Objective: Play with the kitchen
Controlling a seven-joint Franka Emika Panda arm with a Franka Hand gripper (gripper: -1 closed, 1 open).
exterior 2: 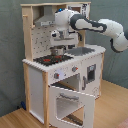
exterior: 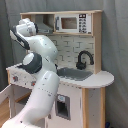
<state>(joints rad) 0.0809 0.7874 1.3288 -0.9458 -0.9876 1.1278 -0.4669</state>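
The kitchen (exterior 2: pixel 37 80) is a white and light-wood toy unit, seen in both exterior views. In the second exterior view my gripper (exterior 2: pixel 58 46) hangs over the back right of the black-red stovetop (exterior 2: pixel 49 59), shut on a small metal pot (exterior 2: pixel 58 51) held just above it. The oven door (exterior 2: pixel 72 102) is folded open. In the first exterior view my own arm (exterior: pixel 40 75) hides the gripper, the pot and the stovetop. The grey sink (exterior: pixel 75 74) and black faucet (exterior: pixel 84 60) show to its right.
A range hood (exterior 2: pixel 44 19) sits above the stovetop and a toy microwave (exterior: pixel 69 23) on the upper shelf. The open oven door juts out in front of the kitchen. A wooden floor (exterior 2: pixel 112 107) lies around the unit.
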